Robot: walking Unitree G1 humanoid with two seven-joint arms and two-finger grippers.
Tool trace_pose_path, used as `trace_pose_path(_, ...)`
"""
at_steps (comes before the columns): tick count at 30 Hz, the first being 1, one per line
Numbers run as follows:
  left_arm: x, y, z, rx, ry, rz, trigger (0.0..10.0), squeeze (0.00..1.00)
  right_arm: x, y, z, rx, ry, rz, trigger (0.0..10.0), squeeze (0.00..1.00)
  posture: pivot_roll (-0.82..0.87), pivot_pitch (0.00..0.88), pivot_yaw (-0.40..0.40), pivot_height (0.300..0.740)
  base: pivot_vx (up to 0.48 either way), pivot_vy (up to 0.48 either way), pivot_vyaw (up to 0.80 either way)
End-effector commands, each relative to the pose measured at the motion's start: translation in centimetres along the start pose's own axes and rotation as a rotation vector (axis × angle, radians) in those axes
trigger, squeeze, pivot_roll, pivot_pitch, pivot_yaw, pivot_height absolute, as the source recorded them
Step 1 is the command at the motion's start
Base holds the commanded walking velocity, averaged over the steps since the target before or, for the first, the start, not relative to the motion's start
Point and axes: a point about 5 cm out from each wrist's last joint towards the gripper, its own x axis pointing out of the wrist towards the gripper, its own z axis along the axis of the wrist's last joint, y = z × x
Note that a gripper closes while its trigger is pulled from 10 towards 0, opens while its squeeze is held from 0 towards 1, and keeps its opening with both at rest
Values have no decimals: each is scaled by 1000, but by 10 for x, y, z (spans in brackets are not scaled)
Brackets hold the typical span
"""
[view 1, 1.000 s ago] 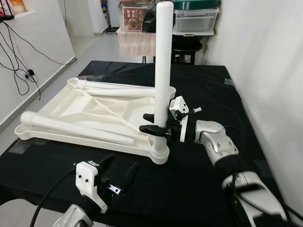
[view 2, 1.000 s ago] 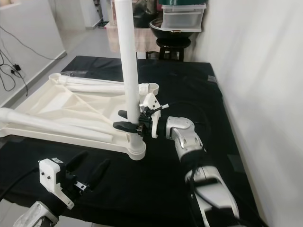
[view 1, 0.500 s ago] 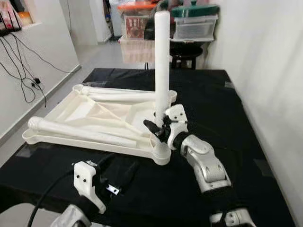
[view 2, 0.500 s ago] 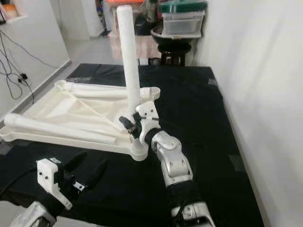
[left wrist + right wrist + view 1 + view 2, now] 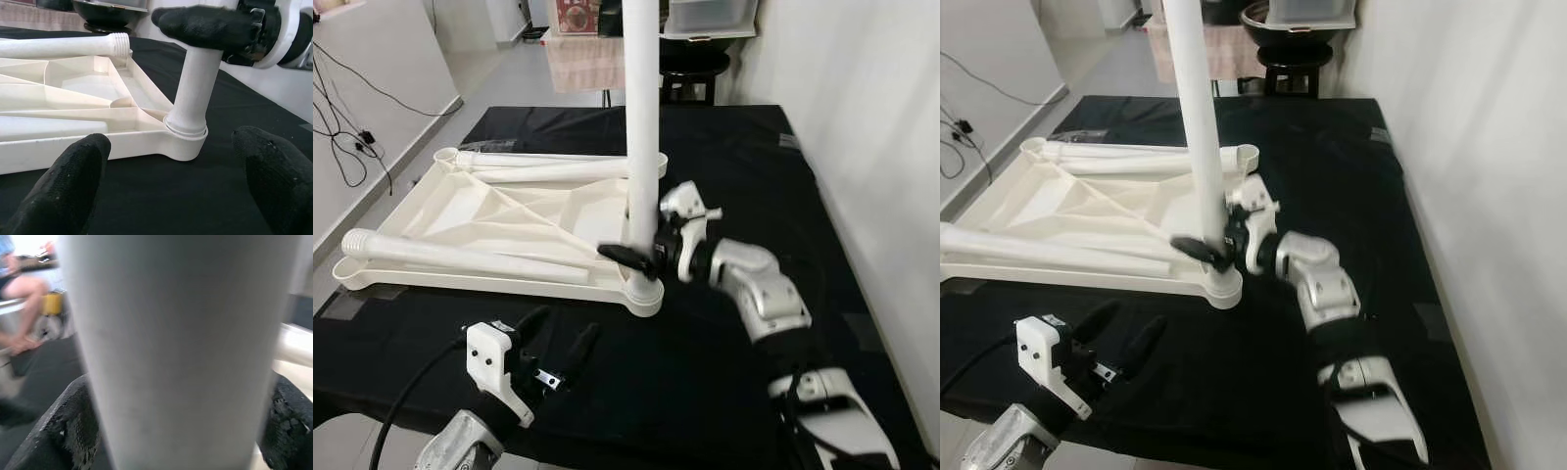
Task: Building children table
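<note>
In the left eye view, a white plastic table top (image 5: 499,230), turned upside down with its ribs showing, lies on a table covered with black cloth (image 5: 724,166). At the corner of the table top nearest to the robot's right arm, a long white plastic leg tube (image 5: 642,147) stands upright in the round corner socket (image 5: 644,290); its long axis is vertical and its upper end goes out of the picture. The right gripper (image 5: 641,255) holds this tube low down, just above the socket, with its black fingers closed around it. Three more white tubes lie flat on the table top: one (image 5: 460,257) along the edge near the robot, with its threaded end away from the standing tube, and two side by side along the far edge. The left gripper (image 5: 556,348) hovers over the cloth in front of the table top, with its fingers spread and nothing between them.

The right eye view shows the same scene, and also the white wall (image 5: 1489,147) just beside the cloth-covered table.

The left wrist view looks low along the cloth at the socket, and here the foot of the standing tube is seen sitting in the socket ring. A black finger of the right gripper crosses the tube above. The left fingers (image 5: 73,171) stand wide apart at both sides.

The right wrist view shows the tube very close and blurred, with black finger pads (image 5: 68,431) pressing on both its sides. Behind it a person's bare legs (image 5: 24,298) are seen.
</note>
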Motion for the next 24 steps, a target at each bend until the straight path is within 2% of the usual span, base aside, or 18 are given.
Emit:
trace_pose_path(1, -1, 1, -4, -6, 23, 4, 10000, 0, 4, 4, -7, 15, 31, 122, 10000, 0, 13, 29, 26, 740, 0, 0, 0)
trace_pose_path(3, -1, 1, -5, -6, 23, 5, 10000, 0, 4, 4, -8, 10, 47, 170, 10000, 0, 13, 29, 26, 740, 0, 0, 0)
trace_pose_path(5, -1, 1, -6, -7, 24, 5, 10000, 0, 8, 2, -9, 47, 66, 248, 10000, 0, 21, 19, 24, 740, 0, 0, 0)
trace_pose_path(9, -1, 1, -6, -8, 25, 4, 10000, 0, 9, 2, -11, 69, 71, 258, 10000, 0, 21, 19, 24, 740, 0, 0, 0)
trace_pose_path(10, -1, 1, -7, -8, 27, 4, 10000, 0, 10, 1, -13, 71, 72, 254, 0, 0, 30, 13, 20, 740, 0, 0, 0)
trace_pose_path(18, -3, 0, -7, -11, 27, 6, 10000, 0, -5, -1, -27, 92, 48, 212, 0, 0, 28, 26, 22, 740, 0, 0, 0)
trace_pose_path(19, -4, -1, -6, -12, 27, 4, 10000, 0, -10, -1, -36, 88, 73, 169, 0, 0, 27, 31, 22, 740, 0, 0, 0)
trace_pose_path(21, -4, -1, -6, -12, 27, 4, 10000, 0, -11, -1, -38, 86, 80, 158, 0, 0, 27, 31, 22, 740, 0, 0, 0)
trace_pose_path(23, -5, -1, -5, -12, 26, 3, 10000, 0, -10, 4, -51, 102, 136, 65, 0, 0, 27, 43, 16, 740, 0, 0, 0)
trace_pose_path(24, -6, 0, -4, -12, 26, 3, 10000, 0, -3, 6, -65, 148, 178, -264, 0, 0, 22, 54, 19, 740, 0, 0, 0)
